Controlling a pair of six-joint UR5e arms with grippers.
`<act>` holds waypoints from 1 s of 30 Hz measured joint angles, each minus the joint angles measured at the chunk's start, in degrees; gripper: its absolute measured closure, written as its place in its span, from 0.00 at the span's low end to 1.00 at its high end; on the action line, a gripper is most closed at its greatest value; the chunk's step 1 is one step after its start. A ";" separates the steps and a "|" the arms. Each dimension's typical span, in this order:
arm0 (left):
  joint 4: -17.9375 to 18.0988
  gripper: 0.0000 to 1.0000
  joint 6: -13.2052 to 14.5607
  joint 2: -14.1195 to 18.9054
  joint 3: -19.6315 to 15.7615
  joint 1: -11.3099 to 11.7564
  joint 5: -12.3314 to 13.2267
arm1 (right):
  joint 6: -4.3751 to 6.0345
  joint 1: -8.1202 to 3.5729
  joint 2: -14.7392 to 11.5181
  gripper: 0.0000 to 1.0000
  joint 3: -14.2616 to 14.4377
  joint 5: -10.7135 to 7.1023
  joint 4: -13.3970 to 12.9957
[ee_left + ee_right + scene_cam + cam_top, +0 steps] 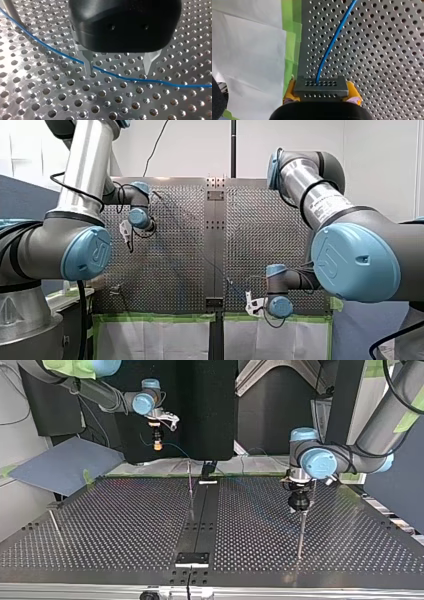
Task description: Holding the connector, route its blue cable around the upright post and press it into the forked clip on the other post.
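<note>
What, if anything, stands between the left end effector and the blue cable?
Nothing visible. In the left wrist view the open left end effector hangs right over the blue cable, which crosses the perforated table under its metal fingertips.

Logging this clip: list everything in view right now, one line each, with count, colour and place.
table: one, silver perforated metal, beneath both arms.
connector: one, grey, clamped in my right pincer.
blue cable: one, blue, from the connector across the table, beneath my left pincer.
centre post: one, thin metal, by the table's dark middle strip.
second post: one, thin metal, top view's right, near my left pincer.
green tape: green, table edge nearest the arms.
white paper: white, beyond the tape.
sheet: one, blue-grey, top view's left.
left arm, right arm: silver, blue caps.
left pincer: black, metal fingers, open.
right pincer: yellow pads, shut on the connector.
</note>
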 joint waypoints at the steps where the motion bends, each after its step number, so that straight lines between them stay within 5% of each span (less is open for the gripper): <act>1: -0.04 0.00 0.00 0.00 -0.01 -0.03 0.00 | -0.34 -0.04 0.22 1.00 0.00 -0.37 0.04; 5: -0.29 0.00 -0.04 0.01 0.00 -0.13 0.00 | -1.58 -0.30 1.66 1.00 -0.01 -2.09 -0.30; 17: -3.29 0.00 -4.19 1.13 0.03 0.18 -0.07 | -2.97 -0.61 4.51 1.00 -0.85 -6.46 -1.16; 30: -7.80 0.00 -10.48 5.57 -1.86 1.08 0.25 | -3.21 -0.56 4.53 1.00 -2.38 -7.46 0.37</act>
